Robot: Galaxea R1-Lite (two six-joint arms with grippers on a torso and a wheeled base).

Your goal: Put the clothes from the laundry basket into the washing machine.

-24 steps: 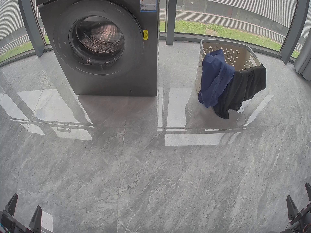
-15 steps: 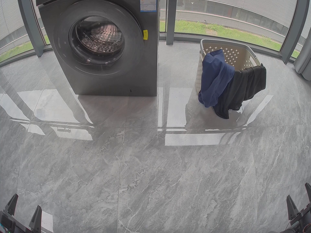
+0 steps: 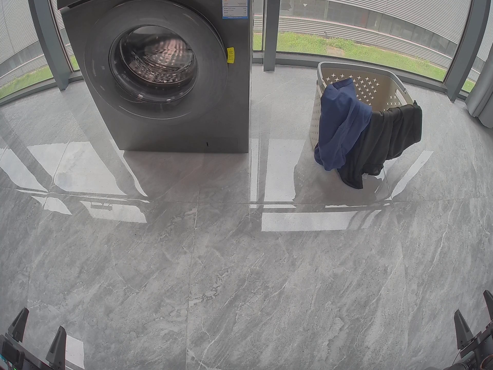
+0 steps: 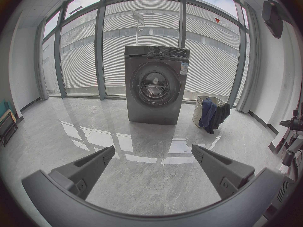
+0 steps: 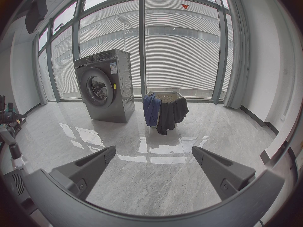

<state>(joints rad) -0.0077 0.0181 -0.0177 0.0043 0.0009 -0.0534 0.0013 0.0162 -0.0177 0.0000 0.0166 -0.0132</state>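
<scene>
The grey front-loading washing machine (image 3: 164, 124) stands upright on the floor, well ahead of the left gripper's fingers (image 3: 55, 341). Its round front faces them, and the steel drum shows inside. The pale perforated laundry basket (image 3: 380, 83) stands upright beside it, well ahead of the right gripper's fingers (image 3: 461, 329). A blue garment (image 3: 340, 124) and a black garment (image 3: 385, 137) hang side by side over the basket's rim on the fingers' side, far from them.
</scene>
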